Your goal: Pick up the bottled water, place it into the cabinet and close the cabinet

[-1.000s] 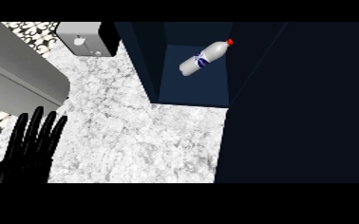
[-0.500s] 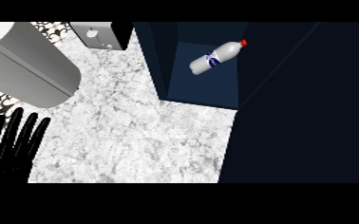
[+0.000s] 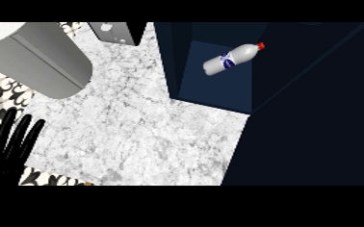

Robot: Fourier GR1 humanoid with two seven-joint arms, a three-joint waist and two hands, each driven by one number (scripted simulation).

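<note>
The bottled water (image 3: 231, 59), white with a blue label and a red cap, lies on its side inside the dark blue cabinet (image 3: 217, 86), cap pointing up and right. The cabinet's dark door (image 3: 305, 120) stands open along the right side of the view. My left hand (image 3: 18, 139) shows at the left edge over the counter, fingers straight and pointing up, holding nothing. A grey rounded bin-like object stands in the upper left corner. No right hand shows.
The white marble counter (image 3: 135, 125) fills the middle. A grey box-like object (image 3: 113, 32) sits at the top edge near the cabinet's left wall. Patterned floor shows at the left and lower left.
The whole view has shifted: the cabinet and bottle sit further right, more of the grey bin-like object has come into view at the upper left, and my left hand has slid toward the left edge.
</note>
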